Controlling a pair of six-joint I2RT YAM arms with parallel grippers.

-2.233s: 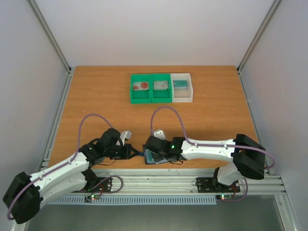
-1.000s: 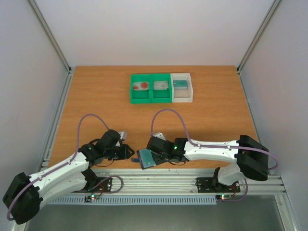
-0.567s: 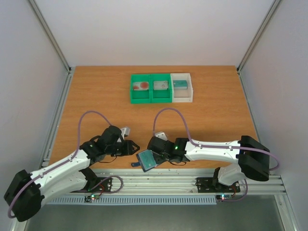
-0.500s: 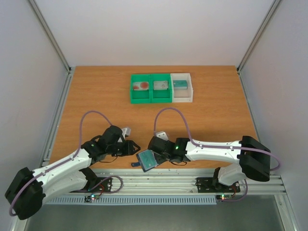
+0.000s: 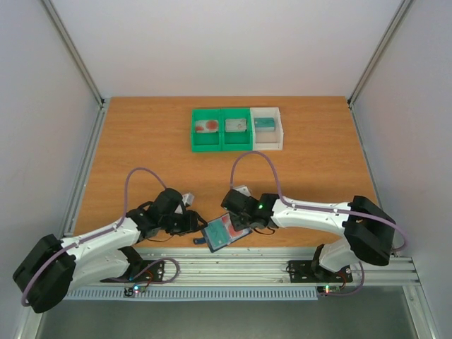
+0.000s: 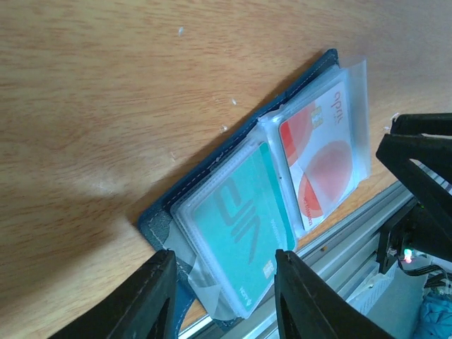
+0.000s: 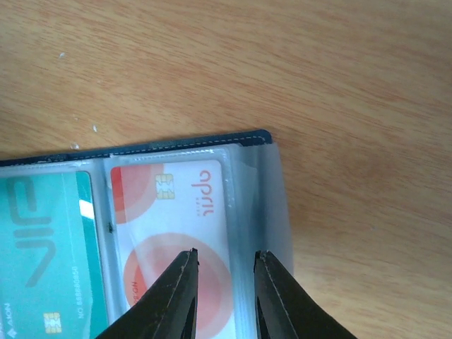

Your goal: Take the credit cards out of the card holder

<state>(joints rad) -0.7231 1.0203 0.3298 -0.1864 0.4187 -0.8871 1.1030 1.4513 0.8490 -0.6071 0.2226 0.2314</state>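
Since a second ago the card holder [image 6: 161, 222] has gone from a half-folded bundle under the right pincer [image 7: 226, 258] to lying spread open, and the left pincer has widened its jaws while the right has narrowed its own. The right pincer is now hovering with its two fingers only a narrow gap apart. It is gripping nothing and is sitting directly over the outer end of the white card with the red blotch [image 7: 176, 233]. The left pincer [image 6: 224, 260] is standing wider open, also gripping nothing, with its fingers straddling one end of the teal card [image 6: 236, 222]. Whether either pincer's tips are touching the plastic cannot be told.

Both cards are lying face up, side by side, inside clear plastic sleeves [image 7: 258, 205], one on each panel of the dark blue holder. The holder is lying flat and slanted on the wooden counter [image 6: 106, 85], at its near edge, between the two arms and just beside the metal rail [image 6: 346, 244].

Well apart from all this, toward the far side of the counter, a green bin [image 5: 221, 146] with two compartments is sitting against a white bin [image 5: 267, 146]. Each compartment is holding a small flat card-like item.
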